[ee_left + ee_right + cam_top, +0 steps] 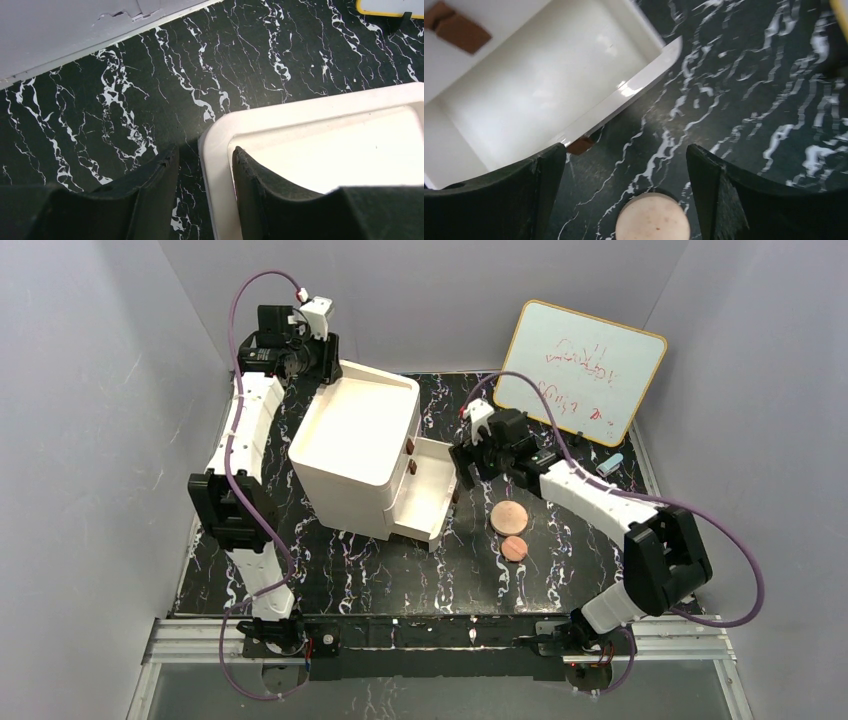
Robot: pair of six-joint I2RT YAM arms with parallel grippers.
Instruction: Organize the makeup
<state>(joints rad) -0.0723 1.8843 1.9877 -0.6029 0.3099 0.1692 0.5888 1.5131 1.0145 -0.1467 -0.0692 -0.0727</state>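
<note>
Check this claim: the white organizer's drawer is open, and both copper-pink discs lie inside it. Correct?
No. The drawer is open, but the larger disc and smaller disc lie on the table beside it, as the top external view shows.

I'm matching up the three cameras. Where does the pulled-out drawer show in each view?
Top external: the drawer juts from the white unit, near the picture's centre.
Left wrist: not in it; only the unit's top rim shows.
Right wrist: upper left.
Shared landmark: the black marbled tabletop.
</note>
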